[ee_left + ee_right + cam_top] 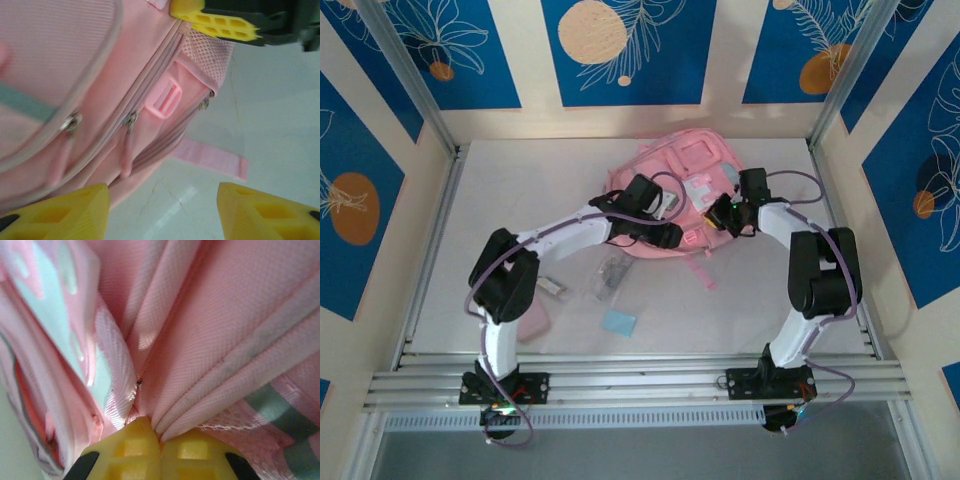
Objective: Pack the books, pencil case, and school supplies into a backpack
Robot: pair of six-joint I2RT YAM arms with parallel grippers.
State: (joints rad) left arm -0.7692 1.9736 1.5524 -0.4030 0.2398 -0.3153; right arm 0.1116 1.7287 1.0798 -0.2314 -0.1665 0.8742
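Blue floral wall panels (pixel 660 60), white tabletop (pixel 740 310)

A white tabletop (pixel 740 320) sits inside cream walls hung with blue panels (pixel 620 50) bearing white leaf outlines and peach-orange discs. Silver metal rails (pixel 640 385) run along its near edge. Slanted metal posts (pixel 408 75) rise at the back corners.

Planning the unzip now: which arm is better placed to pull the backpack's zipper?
Left. The left gripper is open with a zipper pull just ahead of it; the right gripper is shut, pinching the backpack fabric, probably steadying it.
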